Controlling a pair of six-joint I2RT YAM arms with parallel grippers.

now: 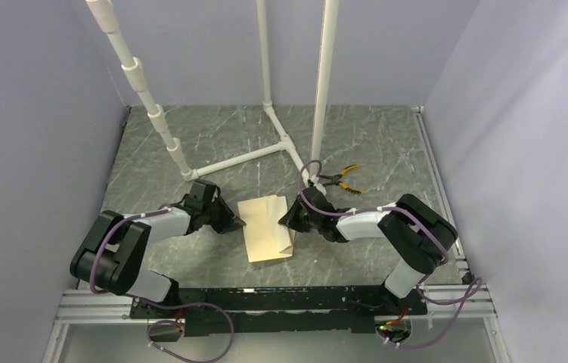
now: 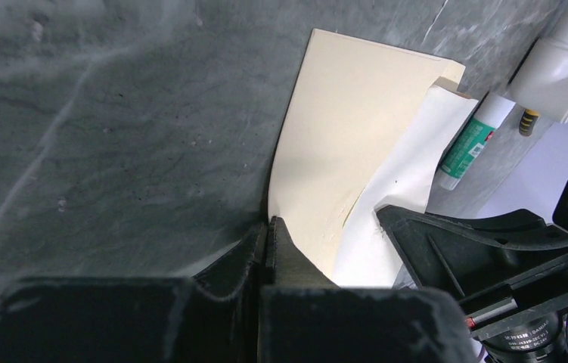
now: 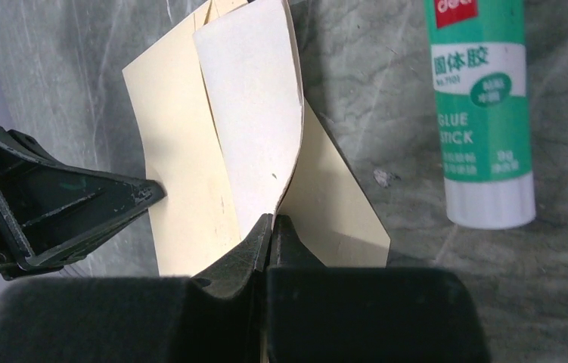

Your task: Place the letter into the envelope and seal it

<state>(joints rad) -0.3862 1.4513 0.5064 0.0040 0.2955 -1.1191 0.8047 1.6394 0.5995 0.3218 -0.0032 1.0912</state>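
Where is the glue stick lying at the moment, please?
In the right wrist view, the glue stick lies on the table, to the right of the envelope and not touching it.

The left arm [image 1: 125,253] and the right arm [image 1: 409,231] are built alike, with glossy black joint housings alternating with smooth white link shells. Thin purple cables [image 1: 302,193] run along each. Both are bolted to one black base rail [image 1: 280,299]. The left gripper [image 1: 239,224] and right gripper [image 1: 287,219] are matte black, with wedge-shaped fingers [image 3: 254,249] scuffed pale along the edges.
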